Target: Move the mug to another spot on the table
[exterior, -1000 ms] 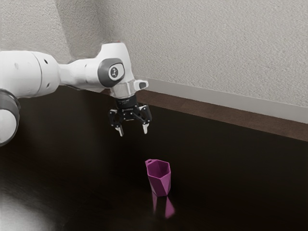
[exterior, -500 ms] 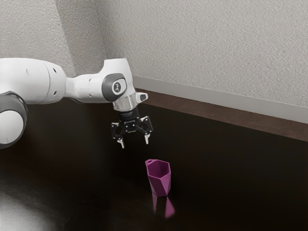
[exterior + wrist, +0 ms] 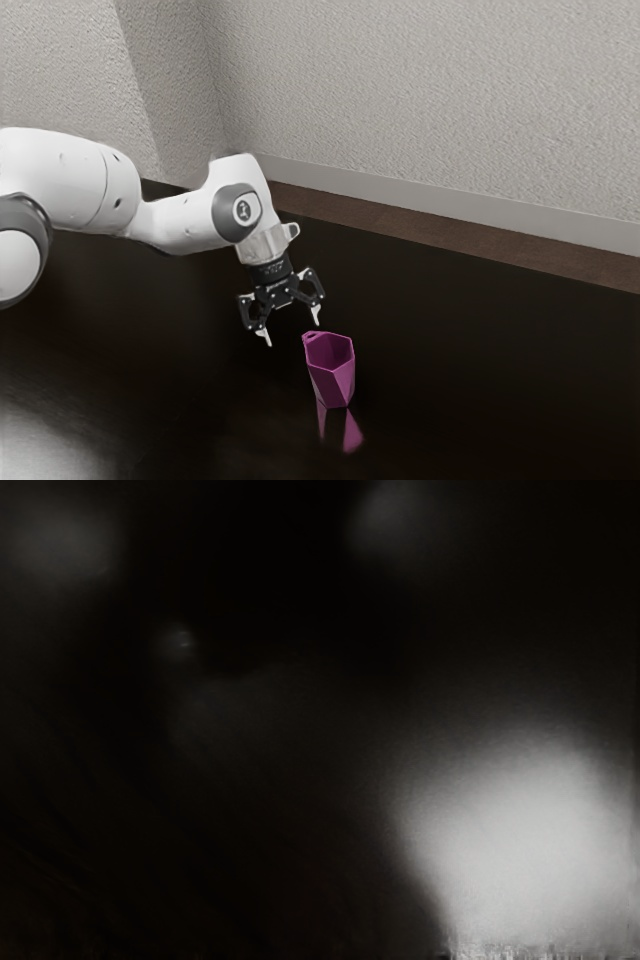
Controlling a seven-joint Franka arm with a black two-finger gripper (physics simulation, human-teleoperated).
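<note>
A faceted purple mug (image 3: 330, 368) stands upright on the dark glossy table (image 3: 480, 340), with a small handle at its rim on the exterior view's left. My black gripper (image 3: 291, 331) hangs just above and to the left of the mug's rim, open, with nothing between its fingers. One fingertip (image 3: 316, 318) is close over the mug's handle; the other (image 3: 266, 342) points down at the table beside the mug. The wrist view shows dark tabletop (image 3: 200, 780) with a bright blurred reflection (image 3: 520, 830).
A textured grey wall (image 3: 420, 90) with a pale baseboard (image 3: 460, 205) runs behind the table's far edge. The white arm (image 3: 120, 205) reaches in from the exterior view's left. Dark tabletop stretches to the right and front of the mug.
My gripper has come down and to the right, from well above the table to just beside the mug's rim. The mug has not moved.
</note>
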